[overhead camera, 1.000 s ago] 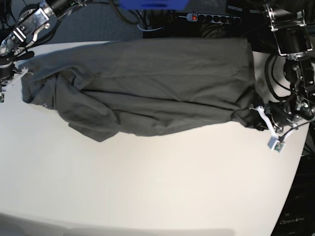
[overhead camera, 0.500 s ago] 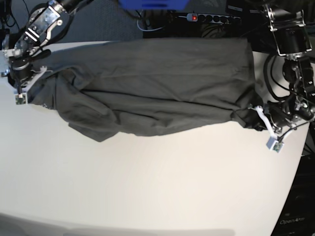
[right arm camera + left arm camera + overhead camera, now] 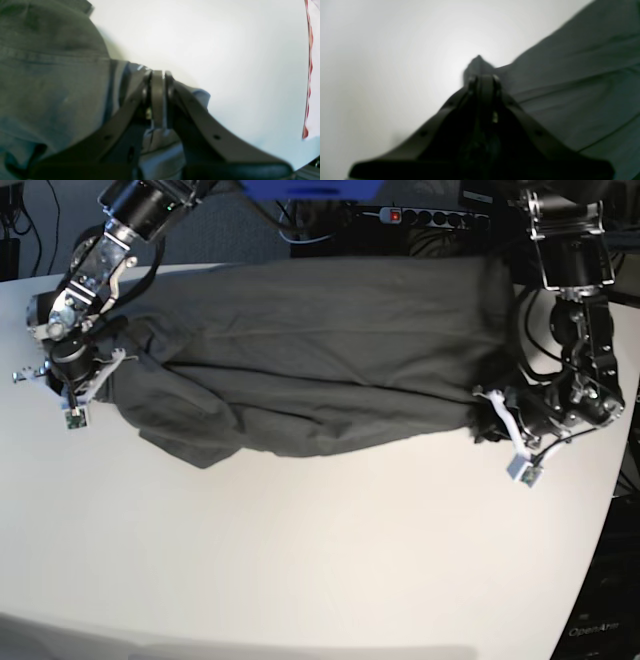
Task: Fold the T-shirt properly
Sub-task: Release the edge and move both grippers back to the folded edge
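Both grippers pinched tight on cloth: left gripper (image 3: 497,417) on the near-right corner, right gripper (image 3: 88,365) on the left end. The T-shirt (image 3: 320,350) lies bunched lengthwise across the far half of the white table (image 3: 320,560). Thin, limp, light fabric; will sag and crease. Judgement: corner and hem grips are right, keep it taut between arms.

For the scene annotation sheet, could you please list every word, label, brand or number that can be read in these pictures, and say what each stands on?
"OpenArm": faint light lettering on the dark panel at the lower right corner of the base view, beside the white table.
T-shirt: plain dark grey, no print or readable label.
Power strip behind the table: a red switch, but no legible text.
Wrist views: no text visible.
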Robot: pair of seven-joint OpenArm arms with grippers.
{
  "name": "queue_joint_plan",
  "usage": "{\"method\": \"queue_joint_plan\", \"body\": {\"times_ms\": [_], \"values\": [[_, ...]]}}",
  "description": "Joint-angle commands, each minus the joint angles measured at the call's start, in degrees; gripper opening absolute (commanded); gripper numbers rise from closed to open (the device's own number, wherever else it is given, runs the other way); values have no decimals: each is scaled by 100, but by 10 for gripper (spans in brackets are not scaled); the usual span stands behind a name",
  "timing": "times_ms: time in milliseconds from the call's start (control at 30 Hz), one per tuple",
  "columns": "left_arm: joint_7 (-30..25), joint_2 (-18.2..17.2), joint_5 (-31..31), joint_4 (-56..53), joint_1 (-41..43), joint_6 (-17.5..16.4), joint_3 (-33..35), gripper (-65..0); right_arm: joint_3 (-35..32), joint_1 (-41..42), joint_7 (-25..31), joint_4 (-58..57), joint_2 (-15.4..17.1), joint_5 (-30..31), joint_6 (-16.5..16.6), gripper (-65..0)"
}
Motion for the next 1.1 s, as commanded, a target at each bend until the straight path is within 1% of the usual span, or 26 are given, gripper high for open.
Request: {"method": "queue_joint_plan", "body": {"times_ms": [0,100,200,367,467,533,667,833,900,933,1000,1067], "values": [[-96,-108,-52,103,-117,-10,-46,-625,-1,66,82,80,48,47,-47,-635],[-96,85,-52,103,-90,-10,-55,-625,-151,180,82,115,65,47,-47,-635],[-96,164,-52,103,-37,-10,-29,-625,-291,207,82,256,74,38,-47,-634],[-96,252,-52,103,59,-10,-38,-625,-863,172,-6,467,13,38,-47,-634],[-96,252,-52,103,156,-10,-29,-625,-1012,180,-744,660,-14,73,-47,-634],[-96,235,-52,103,156,-10,-29,-625,-1048,216,-1131,766,4,73,-47,-634],[-96,164,-17,68,156,-10,-29,-625,-1030,277,-1483,977,13,64,-47,-627],[-96,164,396,103,156,-10,-29,-625,-1021,242,-1878,985,-14,99,-47,-486],[-96,173,528,103,156,-10,-29,-625,-1030,216,-1896,985,-40,363,-47,-434],[-122,173,537,103,156,-10,-29,-625,-1030,216,-1905,994,-40,495,-47,-411],[-280,173,528,103,165,-10,-29,-625,-1039,216,-1966,994,-40,548,-47,-357],[-351,235,555,59,253,-10,-29,-625,-1048,259,-2177,968,-49,556,-47,-315]]}}
